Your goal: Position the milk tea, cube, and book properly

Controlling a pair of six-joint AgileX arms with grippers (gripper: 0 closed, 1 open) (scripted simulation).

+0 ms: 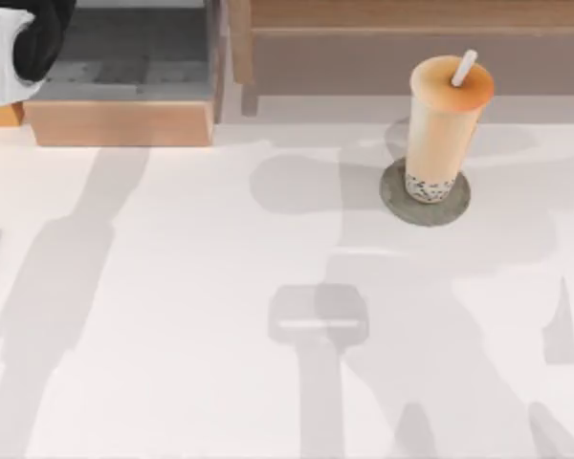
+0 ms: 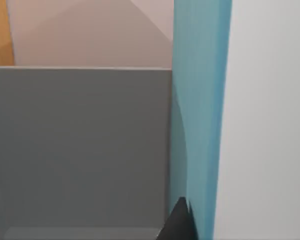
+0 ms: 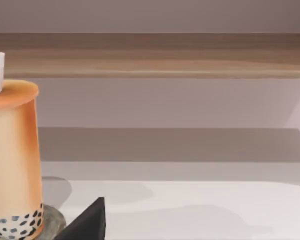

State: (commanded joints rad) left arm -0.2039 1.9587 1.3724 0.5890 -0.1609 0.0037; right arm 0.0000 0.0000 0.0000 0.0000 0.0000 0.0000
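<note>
Already the milk tea [image 1: 443,129] stands upright on the grey disc [image 1: 394,203], toward the right rear of the desk [image 1: 172,316], just before the wooden shelf [image 1: 411,38]. The left hand [image 2: 179,222] is at the far left by the wooden box [image 1: 124,120], with the blue book [image 2: 200,120] pressed against one finger; whether it grips I cannot tell. The book looks stiff and light, best pinched across its thin edge. The cup seems top-heavy, slick and tippable. The right hand [image 3: 85,225] sits near the cup, its state unclear.
</note>
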